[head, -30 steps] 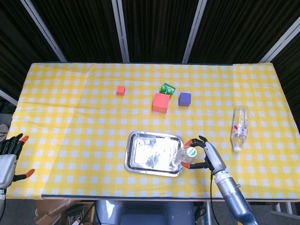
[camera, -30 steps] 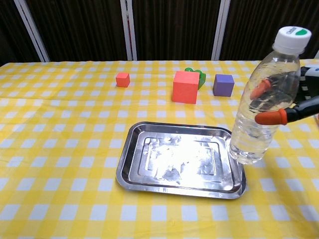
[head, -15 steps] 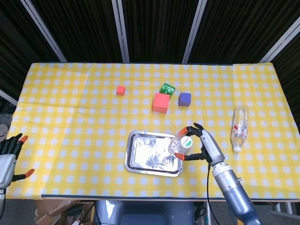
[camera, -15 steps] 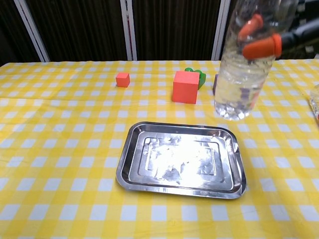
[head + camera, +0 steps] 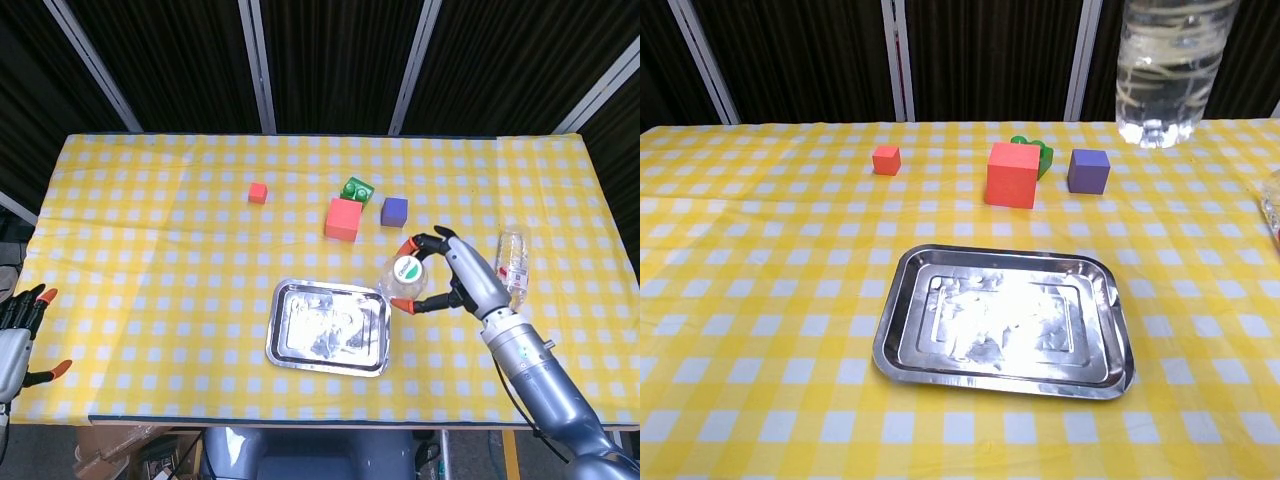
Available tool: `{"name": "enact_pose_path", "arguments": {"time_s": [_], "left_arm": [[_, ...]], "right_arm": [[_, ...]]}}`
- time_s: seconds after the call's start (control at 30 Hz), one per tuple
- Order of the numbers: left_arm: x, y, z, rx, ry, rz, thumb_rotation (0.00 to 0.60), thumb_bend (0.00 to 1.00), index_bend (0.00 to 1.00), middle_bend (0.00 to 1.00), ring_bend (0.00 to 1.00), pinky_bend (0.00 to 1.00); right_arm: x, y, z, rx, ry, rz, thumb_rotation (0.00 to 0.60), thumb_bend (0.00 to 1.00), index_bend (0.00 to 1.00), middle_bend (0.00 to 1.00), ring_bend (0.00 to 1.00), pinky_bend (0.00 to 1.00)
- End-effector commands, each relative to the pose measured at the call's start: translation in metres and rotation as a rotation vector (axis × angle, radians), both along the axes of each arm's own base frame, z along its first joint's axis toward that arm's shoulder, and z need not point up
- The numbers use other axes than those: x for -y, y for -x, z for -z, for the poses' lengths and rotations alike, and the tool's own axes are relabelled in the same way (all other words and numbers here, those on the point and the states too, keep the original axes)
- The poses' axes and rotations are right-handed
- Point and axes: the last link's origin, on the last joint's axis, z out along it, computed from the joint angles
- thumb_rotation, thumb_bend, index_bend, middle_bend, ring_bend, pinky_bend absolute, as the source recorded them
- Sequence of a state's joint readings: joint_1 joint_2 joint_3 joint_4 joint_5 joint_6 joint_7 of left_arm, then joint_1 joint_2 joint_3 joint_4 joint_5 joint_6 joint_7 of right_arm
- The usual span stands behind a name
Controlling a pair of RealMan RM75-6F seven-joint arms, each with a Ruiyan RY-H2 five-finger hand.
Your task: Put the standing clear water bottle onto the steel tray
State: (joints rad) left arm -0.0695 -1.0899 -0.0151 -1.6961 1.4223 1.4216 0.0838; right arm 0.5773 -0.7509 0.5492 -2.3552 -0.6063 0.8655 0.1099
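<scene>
Yellow-checked table point(image 5: 150, 250) out front, dark curtains behind. Nearest, at the front left edge: left hand point(image 5: 20, 335), fingers spread, holding nothing. Next, steel tray point(image 5: 890, 340), shiny and not yet loaded. Beyond its right rim: right hand point(image 5: 460, 280), fingers wrapped around the clear water bottle point(image 5: 405, 272), upright, cap up. Hoisted well off the cloth since a second ago, when low beside the tray's right edge; now only the lower body visible, high in the chest view. Lifted, then, but not over the tray: probably needs carrying left and lowering. Farther back, a second bottle point(image 5: 513, 255) lying flat, red cube point(image 5: 1012, 175), purple cube point(image 5: 1088, 170), all unmoved.
</scene>
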Motion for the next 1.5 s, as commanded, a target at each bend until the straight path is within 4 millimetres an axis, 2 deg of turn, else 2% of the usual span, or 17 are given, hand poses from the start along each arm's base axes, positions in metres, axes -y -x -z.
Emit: {"name": "enact_pose_path", "arguments": {"time_s": [0.03,0.3,0.47,0.63,0.73,1.03,1.17,1.33,1.5], "left_arm": [[0.000,0.000,0.000,-0.001,-0.003,-0.001,0.600,0.15,0.04,0.00,0.00,0.00],[-0.001,0.000,0.000,-0.006,-0.004,-0.002,0.600,0.15,0.04,0.00,0.00,0.00],[-0.001,0.000,0.000,-0.008,-0.007,-0.003,0.600,0.15,0.04,0.00,0.00,0.00],[-0.001,0.001,0.002,-0.011,0.000,-0.004,0.600,0.15,0.04,0.00,0.00,0.00],[-0.001,0.000,0.003,-0.011,0.005,-0.003,0.600,0.15,0.04,0.00,0.00,0.00],[0.000,0.001,-0.003,0.003,-0.013,-0.005,0.600,0.15,0.04,0.00,0.00,0.00],[0.001,0.001,-0.004,0.009,-0.016,-0.003,0.600,0.15,0.04,0.00,0.00,0.00],[0.001,0.001,-0.006,0.012,-0.019,-0.004,0.600,0.15,0.04,0.00,0.00,0.00],[0.001,0.001,-0.006,0.013,-0.021,-0.005,0.600,0.15,0.04,0.00,0.00,0.00]], "right_arm": [[-0.013,0.021,0.021,-0.028,-0.097,0.068,0.600,0.43,0.86,0.65,0.41,0.00],[-0.038,0.047,0.072,0.087,-0.230,0.186,0.600,0.45,0.86,0.65,0.41,0.00],[-0.038,0.056,0.084,0.125,-0.233,0.185,0.600,0.45,0.86,0.65,0.41,0.00],[-0.037,0.051,0.068,0.139,-0.187,0.150,0.600,0.45,0.86,0.69,0.44,0.00],[-0.037,0.038,0.045,0.125,-0.137,0.106,0.600,0.46,0.87,0.70,0.46,0.00],[-0.011,0.006,-0.027,0.025,-0.027,-0.025,0.600,0.48,0.87,0.71,0.48,0.00],[-0.010,-0.002,-0.048,-0.024,-0.047,-0.021,0.600,0.48,0.87,0.71,0.48,0.00],[-0.017,0.010,-0.042,-0.039,-0.128,0.044,0.600,0.48,0.87,0.71,0.48,0.00],[-0.034,0.042,-0.007,-0.011,-0.214,0.130,0.600,0.50,0.87,0.71,0.48,0.00]]}}
